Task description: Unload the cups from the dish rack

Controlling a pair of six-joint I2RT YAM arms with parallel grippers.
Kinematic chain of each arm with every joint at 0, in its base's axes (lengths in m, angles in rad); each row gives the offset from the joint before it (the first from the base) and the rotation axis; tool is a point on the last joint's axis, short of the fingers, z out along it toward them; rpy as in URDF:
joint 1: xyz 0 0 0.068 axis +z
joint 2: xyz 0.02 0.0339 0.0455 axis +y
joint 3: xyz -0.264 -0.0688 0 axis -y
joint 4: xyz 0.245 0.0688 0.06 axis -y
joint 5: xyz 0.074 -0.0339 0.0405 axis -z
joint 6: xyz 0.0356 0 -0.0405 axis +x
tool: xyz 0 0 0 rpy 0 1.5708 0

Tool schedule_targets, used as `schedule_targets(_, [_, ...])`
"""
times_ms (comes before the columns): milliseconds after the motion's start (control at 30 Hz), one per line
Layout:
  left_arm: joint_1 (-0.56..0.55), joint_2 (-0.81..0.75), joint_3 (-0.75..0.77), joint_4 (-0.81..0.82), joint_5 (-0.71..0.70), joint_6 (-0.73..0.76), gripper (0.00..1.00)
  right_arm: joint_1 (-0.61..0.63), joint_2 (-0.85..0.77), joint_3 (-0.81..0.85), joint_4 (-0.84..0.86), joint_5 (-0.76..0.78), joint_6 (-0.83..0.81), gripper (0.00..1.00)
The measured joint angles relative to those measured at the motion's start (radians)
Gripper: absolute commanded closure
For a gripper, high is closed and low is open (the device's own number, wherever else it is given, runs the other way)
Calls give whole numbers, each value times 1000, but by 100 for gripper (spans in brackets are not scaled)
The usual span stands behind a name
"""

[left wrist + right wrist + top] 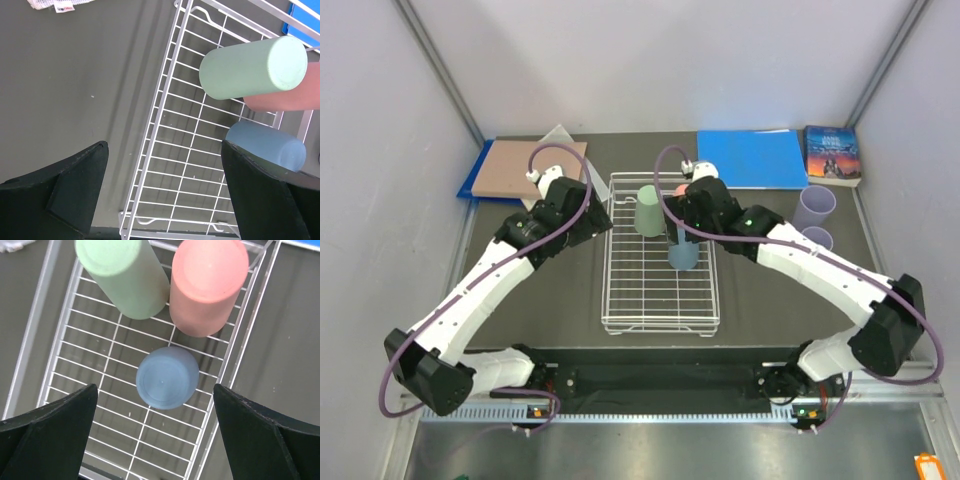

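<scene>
Hovering with jaws spread wide and empty, right gripper hangs tilted above the upturned blue cup in the dish rack; left gripper, also wide, sits farther off.

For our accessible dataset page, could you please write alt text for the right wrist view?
Three upside-down cups stand in the white wire dish rack, seen from above between the black fingers of the open right gripper: a light blue cup in the centre, a green cup and a pink cup beyond it.
</scene>
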Motion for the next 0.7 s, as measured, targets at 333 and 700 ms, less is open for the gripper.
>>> schedule_targets(333, [0,0,-4,0,0,0,1,1,93,-36,10,3,5,9])
schedule_targets(700, [0,0,-16,0,0,-1,1,2,123,-52,23,12,25,81])
